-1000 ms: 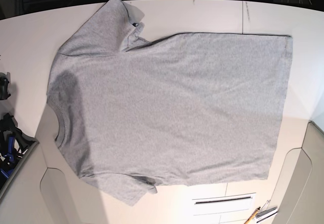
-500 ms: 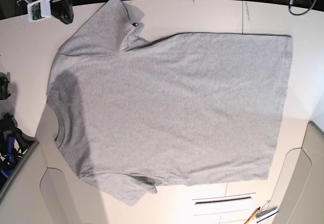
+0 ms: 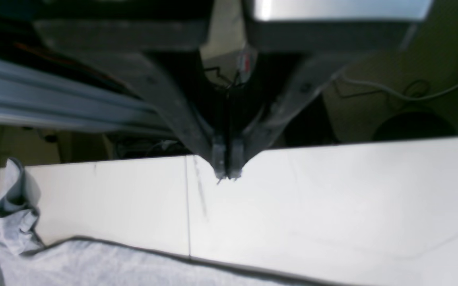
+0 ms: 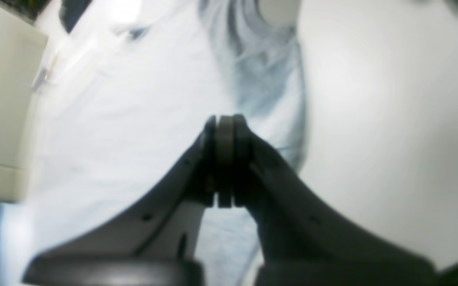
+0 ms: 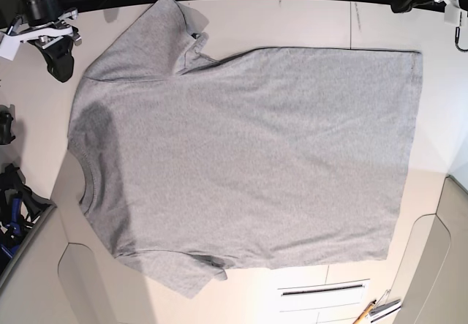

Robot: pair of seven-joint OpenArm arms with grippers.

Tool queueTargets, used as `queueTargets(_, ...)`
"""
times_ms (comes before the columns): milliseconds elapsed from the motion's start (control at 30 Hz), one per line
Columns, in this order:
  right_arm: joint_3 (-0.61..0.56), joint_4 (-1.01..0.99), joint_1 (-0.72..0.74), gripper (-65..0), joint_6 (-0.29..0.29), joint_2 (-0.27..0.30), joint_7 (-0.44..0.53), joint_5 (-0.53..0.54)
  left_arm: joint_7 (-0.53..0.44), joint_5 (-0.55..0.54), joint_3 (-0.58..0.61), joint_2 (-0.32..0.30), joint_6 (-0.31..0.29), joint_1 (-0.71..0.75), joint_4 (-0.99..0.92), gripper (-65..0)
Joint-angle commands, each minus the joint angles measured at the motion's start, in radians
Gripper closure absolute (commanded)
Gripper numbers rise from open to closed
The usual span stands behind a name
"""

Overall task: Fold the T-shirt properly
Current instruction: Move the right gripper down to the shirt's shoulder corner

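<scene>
Lying flat on the pale worktop (image 5: 292,24), the T-shirt (image 5: 248,156) shows its plain grey side, collar at nine o'clock, hem at three. Farther back, the right pincer (image 5: 58,64) hovers at ten o'clock, jaws pressed together, empty; the left pincer (image 3: 227,174), likewise closed and empty, hangs at one o'clock.
</scene>
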Motion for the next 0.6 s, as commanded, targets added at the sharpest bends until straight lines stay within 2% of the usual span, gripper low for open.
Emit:
queueTargets(0, 0.012, -0.012, 0.010, 0.0, 0.038, -0.012, 0.012, 0.050, -0.002, -0.024, -0.010, -0.010, -0.012, 0.007, 0.011, 0.0)
queueTargets(67, 0.031, -0.067, 0.038, 0.0, 0.095, -0.042, -0.023, 0.157, 0.002, -0.027, -0.010, -0.010, -0.012, -0.006, 0.011, 0.0)
queueTargets(167, 0.072, -0.109, 0.053, 0.0, 0.216, -0.071, -0.085, 0.326, 0.005, -0.026, -0.010, -0.014, -0.012, -0.024, 0.011, 0.0)
queueTargets(233, 0.098, -0.109, 0.053, 0.0, 0.233, -0.082, -0.095, 0.374, 0.005, -0.027, -0.010, -0.025, -0.012, -0.026, 0.011, 0.0)
queueTargets(367, 0.159, -0.109, 0.061, 0.0, 0.208, -0.087, -0.082, 0.315, 0.005, -0.026, -0.010, -0.029, -0.012, -0.026, 0.011, 0.0)
queueTargets(500, 0.242, -0.108, 0.072, 0.0, 0.083, -0.132, -0.032, 0.230, 0.005, -0.026, -0.010, -0.029, -0.012, -0.026, 0.011, 0.0)
queueTargets(567, 0.282, -0.108, 0.094, 0.0, 0.082, -0.150, -0.034, 0.168, 0.005, -0.026, -0.010, -0.029, -0.012, -0.030, 0.011, 0.0)
